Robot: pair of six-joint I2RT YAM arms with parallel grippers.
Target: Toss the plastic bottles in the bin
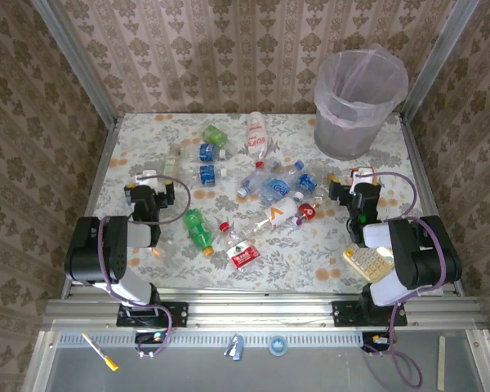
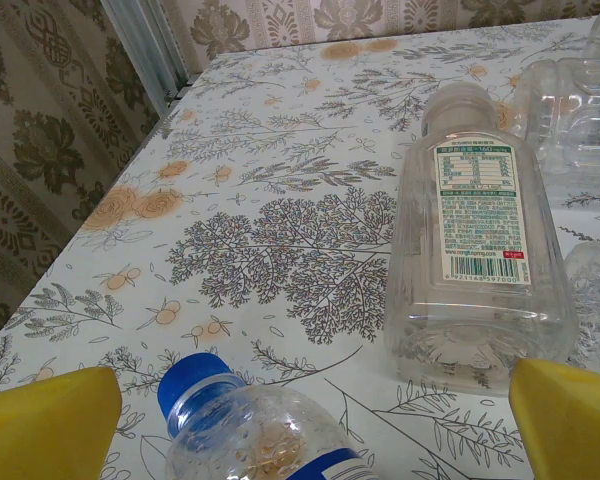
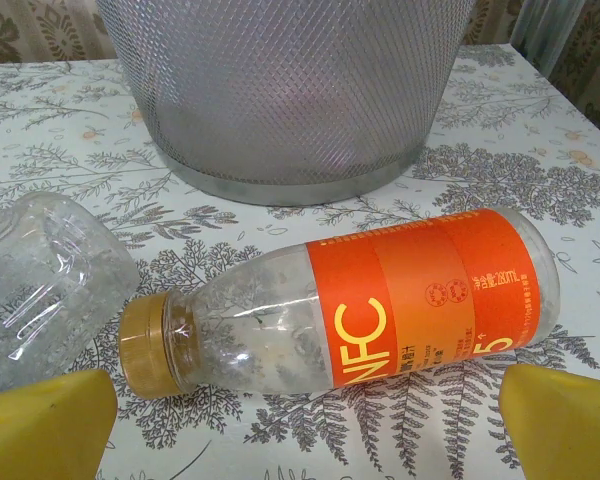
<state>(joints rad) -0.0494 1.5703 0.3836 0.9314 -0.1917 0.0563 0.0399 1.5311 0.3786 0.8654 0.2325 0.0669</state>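
While both arms crouch at the near edge, the left pincer [image 1: 151,175] hangs low over the left side of the flowered surface [image 1: 131,139], its yellow fingers [image 2: 45,425] spread wide and gripping nothing; just ahead of it lies a blue-capped bottle [image 2: 250,430], and beyond that a clear bottle with a green-and-white label [image 2: 475,250]; the plastic bottles [image 1: 269,192] lie scattered across the middle of the surface, clear, green and white ones mixed, none of them in the bin; to the right the right pincer [image 1: 353,175] is likewise spread wide and empty; in front of it an orange-labelled bottle [image 3: 380,315] lies on its side, cap to the left, close by a crushed clear bottle [image 3: 40,290]; the bin [image 1: 347,135] stands upright in the far right corner, just behind that orange-labelled bottle; a beige calculator [image 1: 367,263] rests near the right arm's base.
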